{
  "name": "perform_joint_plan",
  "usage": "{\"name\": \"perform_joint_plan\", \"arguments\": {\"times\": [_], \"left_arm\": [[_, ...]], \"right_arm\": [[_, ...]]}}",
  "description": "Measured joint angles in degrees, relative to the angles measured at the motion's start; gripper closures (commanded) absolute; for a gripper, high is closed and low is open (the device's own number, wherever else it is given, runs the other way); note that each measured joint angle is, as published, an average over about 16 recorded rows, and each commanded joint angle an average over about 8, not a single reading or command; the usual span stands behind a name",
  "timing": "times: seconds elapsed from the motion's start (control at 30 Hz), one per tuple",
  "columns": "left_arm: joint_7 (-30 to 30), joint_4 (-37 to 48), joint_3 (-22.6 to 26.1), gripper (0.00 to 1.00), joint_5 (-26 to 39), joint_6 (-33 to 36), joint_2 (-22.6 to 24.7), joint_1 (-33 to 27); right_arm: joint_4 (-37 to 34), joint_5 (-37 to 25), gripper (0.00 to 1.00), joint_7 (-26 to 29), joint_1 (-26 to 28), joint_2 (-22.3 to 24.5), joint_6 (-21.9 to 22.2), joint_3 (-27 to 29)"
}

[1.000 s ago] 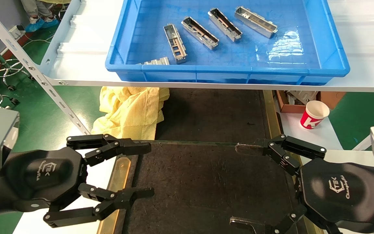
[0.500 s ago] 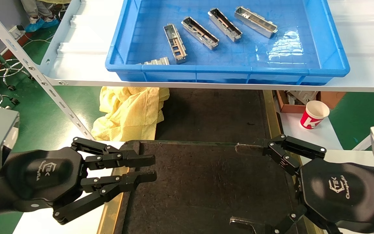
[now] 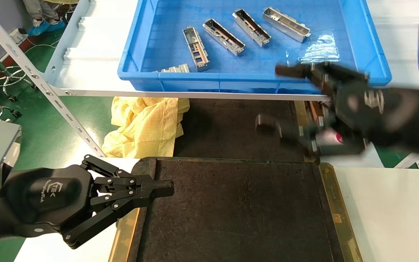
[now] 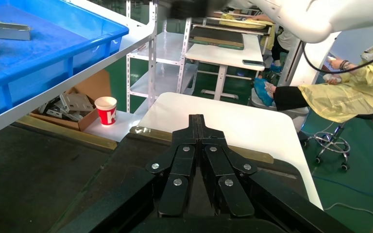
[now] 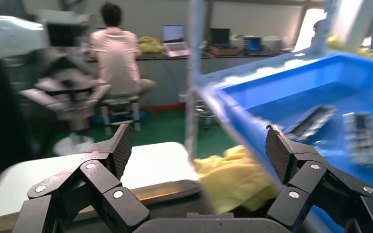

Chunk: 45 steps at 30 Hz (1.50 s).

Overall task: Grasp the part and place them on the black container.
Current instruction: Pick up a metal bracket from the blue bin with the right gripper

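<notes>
**Right gripper spread wide at the bin's front wall, left gripper pressed together over the tray**

While the parts lie untouched in the blue bin (image 3: 373, 51), the right gripper (image 3: 273, 98) hangs in the air at the bin's near right corner, its two fingers spread wide with nothing between them; one finger (image 3: 291, 71) sits level with the bin's front wall, the other (image 3: 267, 125) lower, over the dark mat below the shelf; in the right wrist view the same gripper (image 5: 196, 145) shows both pads far apart and bare, with the bin (image 5: 252, 97) and blurred parts inside it just ahead.

The left gripper (image 3: 164, 188) rests low at the far left corner of the black container (image 3: 238, 211), its fingers pressed together and holding nothing, tips just over the tray's dark surface beside the brass strip (image 3: 124, 233); the left wrist view shows the closed fingers (image 4: 197, 131) meeting in a single line.

Four parts lie side by side in the bin: the part nearest the front (image 3: 196, 48), then a second (image 3: 224, 36), a third (image 3: 252, 27) and a fourth (image 3: 286, 24); a fifth part (image 3: 175, 68) rests against the front wall; the container carries no part; a yellow cloth (image 3: 146, 125) lies under the shelf beyond the tray's left corner.
</notes>
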Motion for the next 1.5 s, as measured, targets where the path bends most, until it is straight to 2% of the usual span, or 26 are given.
{"name": "perform_joint_plan", "arguments": {"times": [0.37, 0.57, 0.8, 1.03, 1.13, 1.3, 1.4, 1.5], "left_arm": [[0.0, 0.0, 0.0, 1.00, 0.0, 0.0, 0.0, 0.0], [0.0, 0.0, 0.0, 1.00, 0.0, 0.0, 0.0, 0.0], [0.0, 0.0, 0.0, 1.00, 0.0, 0.0, 0.0, 0.0], [0.0, 0.0, 0.0, 1.00, 0.0, 0.0, 0.0, 0.0], [0.0, 0.0, 0.0, 1.00, 0.0, 0.0, 0.0, 0.0], [0.0, 0.0, 0.0, 1.00, 0.0, 0.0, 0.0, 0.0], [0.0, 0.0, 0.0, 1.00, 0.0, 0.0, 0.0, 0.0], [0.0, 0.0, 0.0, 1.00, 0.0, 0.0, 0.0, 0.0]], "right_arm": [[-21.3, -11.4, 0.00, -4.9, 17.0, -10.4, 4.8, -5.2], [-34.0, -16.8, 0.00, -9.3, 24.2, -16.1, 9.8, -7.8], [-45.2, -21.1, 0.00, -13.8, 29.4, -22.2, 17.3, -9.8], [-51.6, -23.3, 0.01, -16.7, 31.6, -26.6, 23.3, -10.9], [-53.3, -23.8, 0.24, -17.5, 32.1, -27.9, 24.8, -11.1], [-55.4, -24.0, 0.84, -18.6, 32.6, -29.4, 26.5, -11.3], [-56.4, -24.0, 0.99, -19.0, 32.8, -30.0, 27.3, -11.2], [-57.1, -23.8, 1.00, -19.3, 33.0, -30.4, 27.8, -11.1]]}}
